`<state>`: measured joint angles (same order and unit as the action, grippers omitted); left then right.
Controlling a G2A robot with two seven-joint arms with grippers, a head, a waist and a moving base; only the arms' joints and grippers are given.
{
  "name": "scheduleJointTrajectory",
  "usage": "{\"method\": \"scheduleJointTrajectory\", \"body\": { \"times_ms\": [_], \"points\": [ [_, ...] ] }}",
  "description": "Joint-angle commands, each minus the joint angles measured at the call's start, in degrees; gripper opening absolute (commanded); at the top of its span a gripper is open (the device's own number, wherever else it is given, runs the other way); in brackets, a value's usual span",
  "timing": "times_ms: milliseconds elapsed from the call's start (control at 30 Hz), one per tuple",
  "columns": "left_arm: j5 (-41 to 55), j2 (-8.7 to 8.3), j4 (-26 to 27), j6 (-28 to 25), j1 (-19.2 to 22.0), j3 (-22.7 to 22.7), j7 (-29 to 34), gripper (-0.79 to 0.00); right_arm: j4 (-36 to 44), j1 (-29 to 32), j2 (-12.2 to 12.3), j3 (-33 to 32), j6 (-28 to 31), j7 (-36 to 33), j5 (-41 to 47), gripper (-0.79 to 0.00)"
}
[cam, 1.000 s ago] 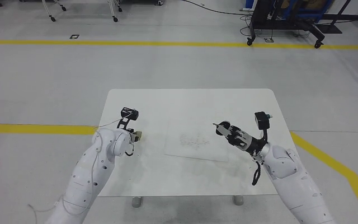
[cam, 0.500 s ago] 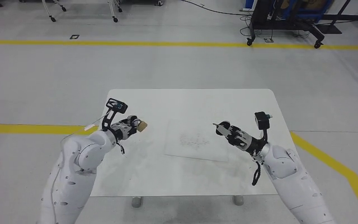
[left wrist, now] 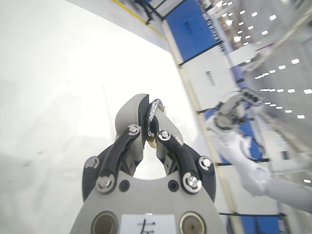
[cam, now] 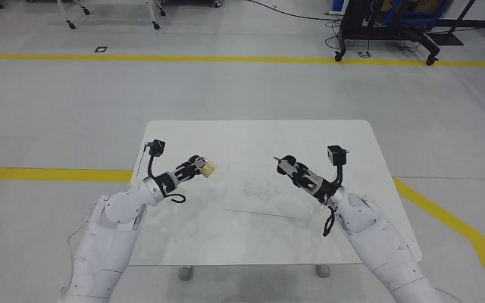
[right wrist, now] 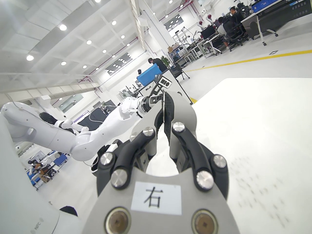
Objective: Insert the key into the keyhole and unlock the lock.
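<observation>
Grey floor; yellow lines

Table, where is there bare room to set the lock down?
The far strip of the table, beyond the left hand with the lock and the right hand, is bare. So is most of the marked sheet, between them and nearer. Crowded: the near left and right sides, under the arms.

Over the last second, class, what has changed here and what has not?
The left gripper carried the lock from the left edge of the table toward the middle. The right gripper brought the key slightly toward it. Both stayed shut on their loads; the sheet lay unmoved.
</observation>
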<state>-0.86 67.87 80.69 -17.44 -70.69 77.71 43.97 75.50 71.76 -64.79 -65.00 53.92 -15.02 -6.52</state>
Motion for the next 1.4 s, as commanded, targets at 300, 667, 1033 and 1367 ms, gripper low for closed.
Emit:
{"method": "scheduleJointTrajectory", "body": {
  "times_ms": [300, 667, 1033, 1367],
  "points": [
    [11.6, 0.84, -3.6, 3.6, 1.3, -2.6, 1.1, -0.785, -1.9, -2.5, -0.7, 1.7, 0.5, 1.4, 0.3, -0.785],
    [38.6, 4.52, -27.2, 20.9, 14.9, -8.7, 6.7, -0.785, 5.1, -1.6, -1.6, 3.5, -14.7, 2.3, -4.9, -0.785],
    [34.7, 4.79, -29.0, 18.1, 17.6, -10.9, 9.7, -0.785, 6.6, -1.3, -1.6, 3.4, -17.2, 1.7, -5.8, -0.785],
    [36.5, 5.01, -27.6, 20.4, 17.5, -10.8, 6.8, -0.785, 8.2, -2.9, -3.1, 8.4, -36.7, -6.7, -0.7, -0.785]
  ]
}}
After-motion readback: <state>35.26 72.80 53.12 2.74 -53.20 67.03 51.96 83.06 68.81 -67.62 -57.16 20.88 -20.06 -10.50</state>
